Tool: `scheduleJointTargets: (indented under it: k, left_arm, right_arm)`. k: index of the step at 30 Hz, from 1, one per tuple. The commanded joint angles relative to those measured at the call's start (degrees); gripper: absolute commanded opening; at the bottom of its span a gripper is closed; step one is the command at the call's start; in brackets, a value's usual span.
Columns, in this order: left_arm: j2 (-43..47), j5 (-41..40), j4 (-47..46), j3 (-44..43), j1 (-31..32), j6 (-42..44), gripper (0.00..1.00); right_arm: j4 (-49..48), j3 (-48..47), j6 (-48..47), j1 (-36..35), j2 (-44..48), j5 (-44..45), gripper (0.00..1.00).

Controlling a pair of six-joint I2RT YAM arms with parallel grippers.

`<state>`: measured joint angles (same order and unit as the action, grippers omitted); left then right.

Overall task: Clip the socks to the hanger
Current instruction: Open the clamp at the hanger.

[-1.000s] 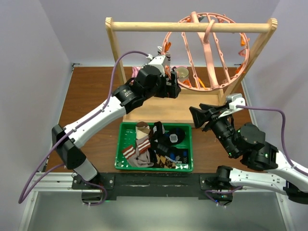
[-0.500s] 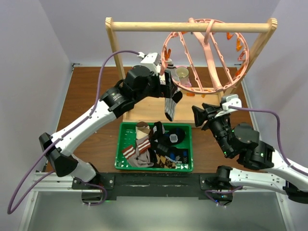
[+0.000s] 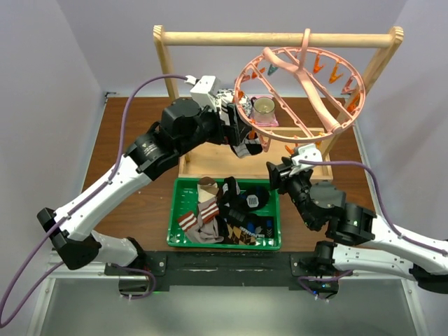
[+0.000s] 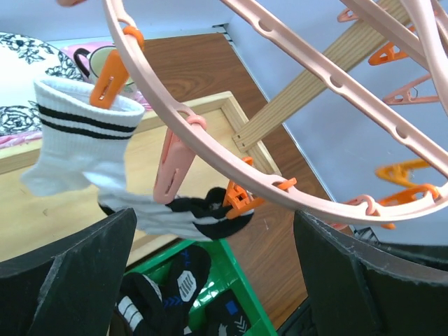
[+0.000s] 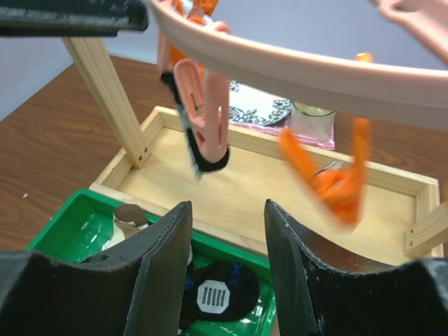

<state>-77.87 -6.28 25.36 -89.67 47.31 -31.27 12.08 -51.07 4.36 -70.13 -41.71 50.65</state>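
Observation:
The pink ring hanger (image 3: 311, 87) hangs tilted from the wooden rack's top bar. A white sock with black stripes and a black toe (image 4: 84, 140) hangs from an orange clip (image 4: 106, 82) on the hanger's rim (image 4: 231, 150). It also shows in the top view (image 3: 245, 145) and the right wrist view (image 5: 203, 154). My left gripper (image 3: 238, 129) is open and empty just beside the sock, jaws wide apart (image 4: 213, 280). My right gripper (image 3: 280, 171) is open and empty below the ring's near rim (image 5: 227, 269). Several other socks (image 3: 224, 213) lie in the green basket.
The green basket (image 3: 224, 245) sits at the near middle of the table. The light wooden rack (image 3: 280, 38) stands on a shallow wooden tray (image 3: 210, 162). A small jar (image 3: 264, 106) and a pink floral cloth (image 4: 21, 84) lie behind the ring.
The hanger has swung from near upright to a flatter tilt. The left arm has drawn back left, and the sock that dangled under it now hangs from the rim. The right gripper moved down.

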Motion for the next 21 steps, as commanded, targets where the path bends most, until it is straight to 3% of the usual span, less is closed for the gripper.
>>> scheduleJointTargets:
  k: [1, 14, 21]
  left_arm:
    - [2.3, 6.0, -2.4, 0.3, 0.0, 2.6, 1.00]
    - [4.3, 19.6, -5.6, 0.5, -0.1, 2.2, 1.00]
    - [5.6, 28.6, -8.4, 1.9, -0.1, 1.5, 1.00]
  right_arm:
    - [-4.4, 0.1, -5.7, -0.1, 2.7, 4.4, 0.49]
    - [-3.8, 3.9, -6.4, -0.1, 8.0, 7.3, 0.40]
    - [-11.4, 6.1, -12.5, -0.1, 6.9, 8.7, 0.38]
